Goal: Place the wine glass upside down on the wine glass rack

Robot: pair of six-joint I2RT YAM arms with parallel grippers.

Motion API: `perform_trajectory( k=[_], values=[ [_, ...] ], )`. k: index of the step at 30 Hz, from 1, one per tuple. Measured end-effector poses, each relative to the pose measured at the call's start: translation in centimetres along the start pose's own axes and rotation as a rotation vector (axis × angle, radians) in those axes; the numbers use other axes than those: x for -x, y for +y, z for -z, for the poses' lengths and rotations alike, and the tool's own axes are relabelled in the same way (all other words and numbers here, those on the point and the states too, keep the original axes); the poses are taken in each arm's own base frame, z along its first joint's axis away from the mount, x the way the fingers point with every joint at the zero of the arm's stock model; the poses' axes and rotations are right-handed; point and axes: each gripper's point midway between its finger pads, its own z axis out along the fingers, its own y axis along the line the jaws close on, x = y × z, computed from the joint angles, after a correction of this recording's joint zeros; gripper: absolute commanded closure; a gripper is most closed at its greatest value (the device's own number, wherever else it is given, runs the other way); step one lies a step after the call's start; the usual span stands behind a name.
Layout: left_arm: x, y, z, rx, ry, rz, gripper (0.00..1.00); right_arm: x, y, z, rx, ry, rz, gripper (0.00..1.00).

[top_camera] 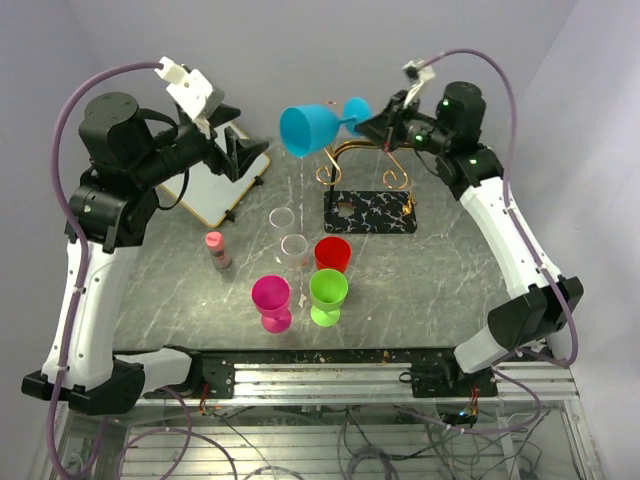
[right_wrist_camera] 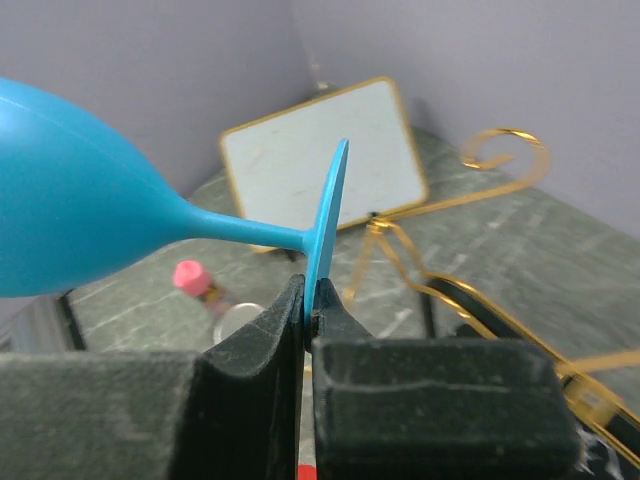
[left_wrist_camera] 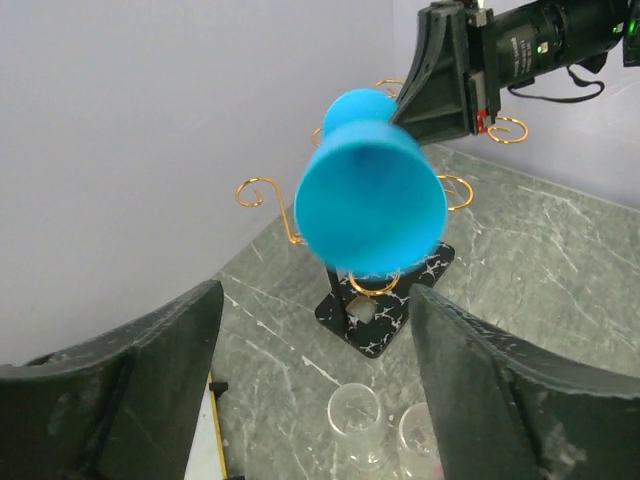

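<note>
Grey marbled table (top_camera: 450, 280) fills the top external view, with pale lilac walls behind it. The right arm rises from the near right corner and bends in over the far edge, its forearm about level. The right gripper (top_camera: 372, 122) is pinched onto the foot of the blue wine glass (top_camera: 310, 128). That glass lies on its side in the air, with the bowl's mouth turned to the left and its stem about level. It hangs just above and left of the wine glass rack (top_camera: 370, 205), which stands at the middle of the far edge, and it is not hooked on any arm of it. The left arm arches up from the near left corner. The left gripper (top_camera: 240, 150) is spread wide with nothing in it, over the white board (top_camera: 215, 195) near the far left corner.

From the left wrist, both dark fingers (left_wrist_camera: 130, 370) stand far apart at the lower corners. Between them the glass's round mouth faces the lens, slightly blurred, in front of the gold scrolls and the black veined base.

From the right wrist, the two black pads (right_wrist_camera: 260, 340) close on the rim of the thin blue foot, seen edge-on. The stem runs left to the bowl, and a scroll-ended gold wire curls at the right.
</note>
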Motion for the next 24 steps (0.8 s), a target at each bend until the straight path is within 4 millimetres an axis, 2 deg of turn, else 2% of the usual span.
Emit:
perform_trajectory(
  k=[3, 7, 11, 14, 19, 24],
  values=[
    [0.5, 0.4, 1.1, 0.04, -0.006, -0.015, 0.02, 0.8, -4.0, 2.4, -0.118, -0.026, -0.011, 1.0],
    [0.8, 1.4, 2.7, 0.111, 0.002, -0.048, 0.0, 2.2, -9.0, 5.5, -0.309, -0.069, 0.007, 1.0],
    [0.1, 2.1, 3.9, 0.165, 0.03, -0.084, 0.0, 3.3, -12.3, 7.8, -0.508, -0.09, 0.098, 1.0],
    [-1.5, 2.1, 4.5, 0.177, 0.073, -0.103, 0.0, 4.1, -14.7, 9.7, -0.669, -0.092, 0.19, 1.0],
    [-4.1, 2.0, 4.7, 0.17, 0.151, -0.115, 0.0, 5.2, -18.2, 12.6, -0.904, -0.066, 0.339, 1.0],
    [-5.2, 1.9, 5.0, 0.162, 0.187, -0.124, 0.01, 7.2, -21.3, 14.6, -1.102, -0.029, 0.468, 1.0]
  ],
)
